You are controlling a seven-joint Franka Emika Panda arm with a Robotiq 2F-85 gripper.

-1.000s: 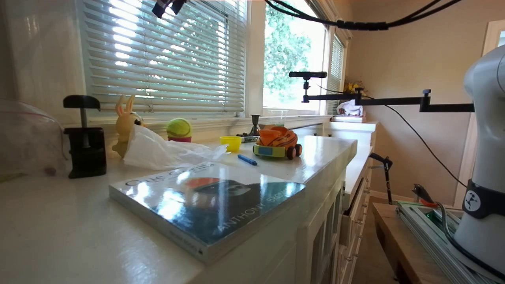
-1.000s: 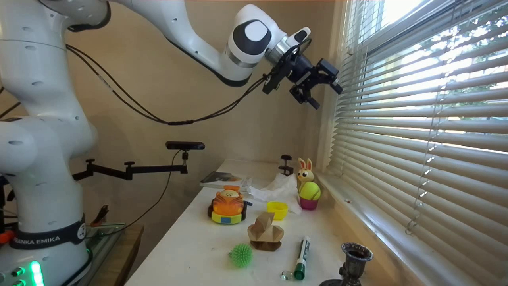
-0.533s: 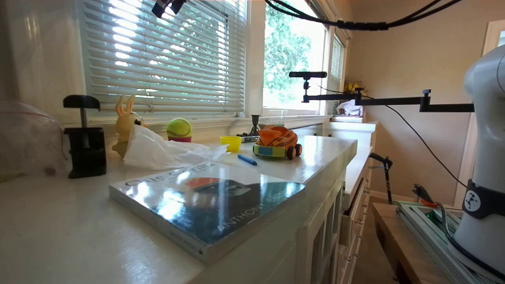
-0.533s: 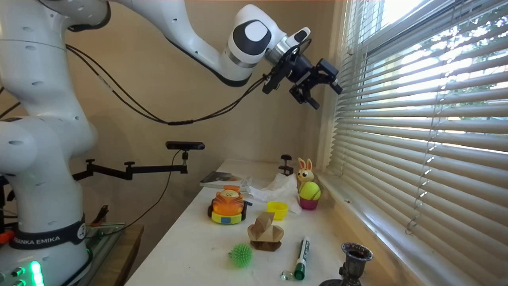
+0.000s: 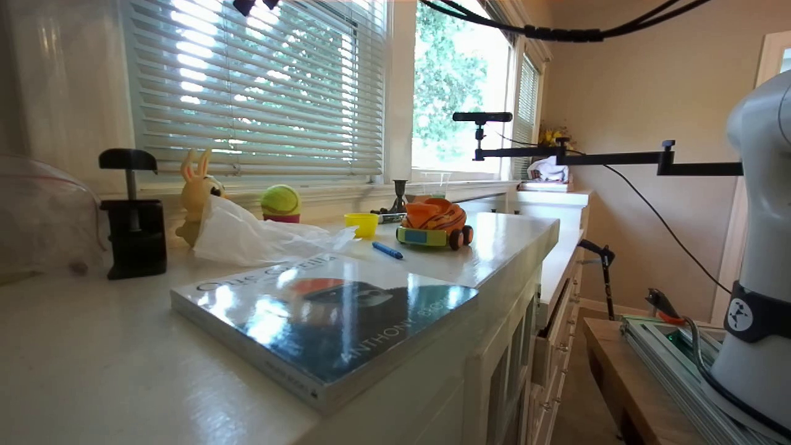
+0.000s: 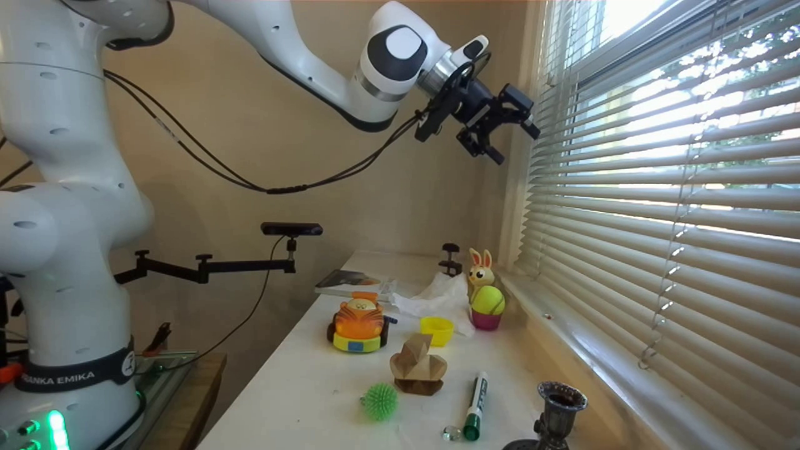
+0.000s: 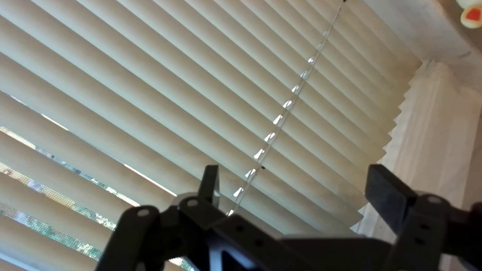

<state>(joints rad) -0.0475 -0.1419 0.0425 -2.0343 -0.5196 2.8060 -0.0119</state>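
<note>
Facing venetian blind [image 7: 169,98], Robotiq gripper [image 6: 514,143] hung wide, empty; step looked like positioning; next move probably called for slow aiming near cord [image 7: 288,104].

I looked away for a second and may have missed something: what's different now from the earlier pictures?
The gripper has risen slightly and the hanging cables lifted with it. Nothing was taken hold of or let go; the jaws stay open and empty. The toy car, yellow cup and book stayed put.

Claw [image 5: 256,5] cropped in an exterior view
</note>
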